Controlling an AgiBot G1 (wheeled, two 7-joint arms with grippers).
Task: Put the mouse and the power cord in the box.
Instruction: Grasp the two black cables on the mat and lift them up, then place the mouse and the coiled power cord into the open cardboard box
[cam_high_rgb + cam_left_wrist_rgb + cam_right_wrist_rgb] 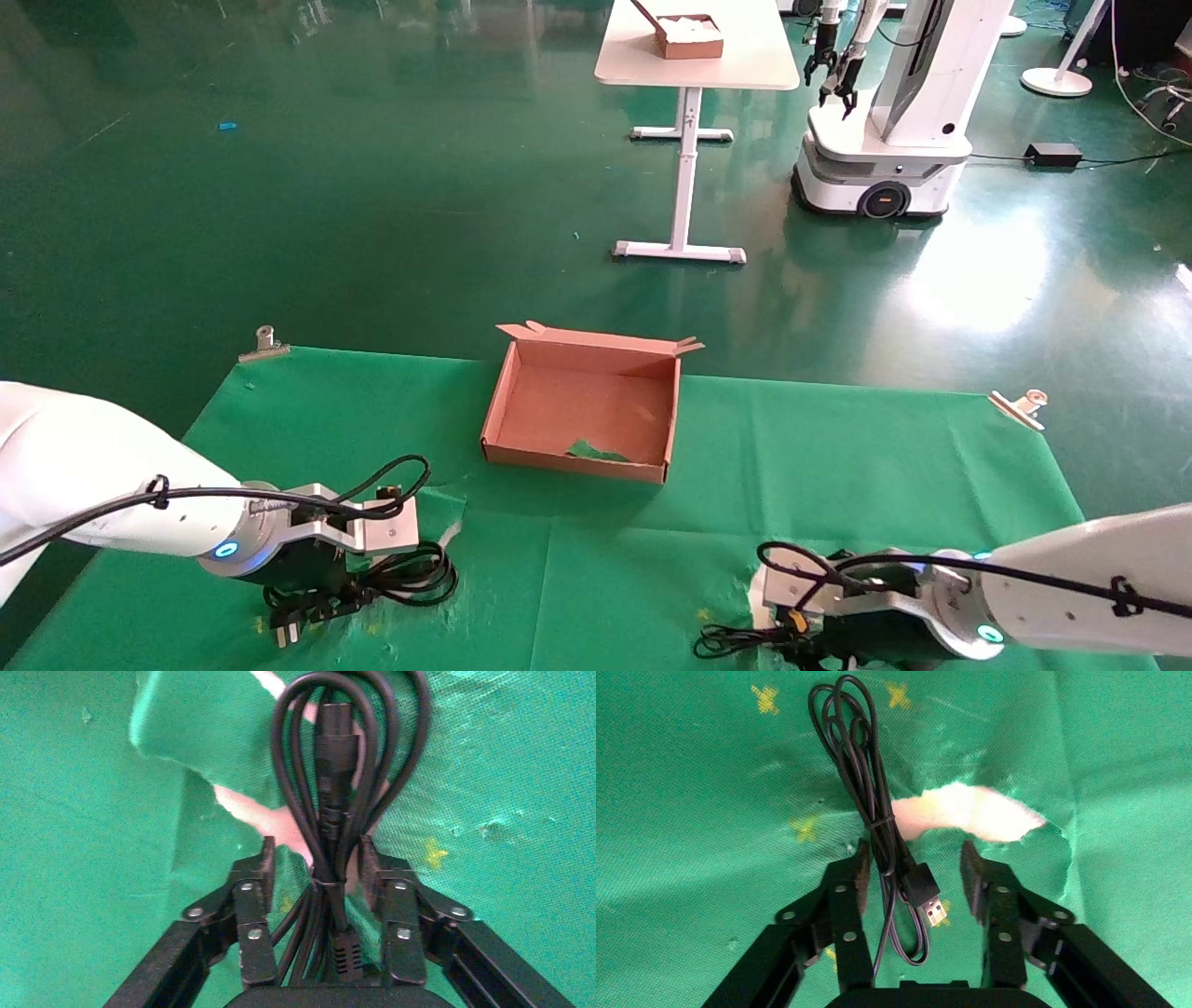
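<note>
My left gripper [316, 871], jaws spread, straddles the bundled power cord [336, 776], which runs between my fingers, unpinched; my right gripper [914, 874], jaws likewise spread, brackets the mouse cable [866, 790] and its USB plug, the mouse body itself hidden from me; the box [585, 410] lies well beyond both jaws, holding neither item; both grasps and both transfers remain

Head overview; wrist close-ups downward
</note>
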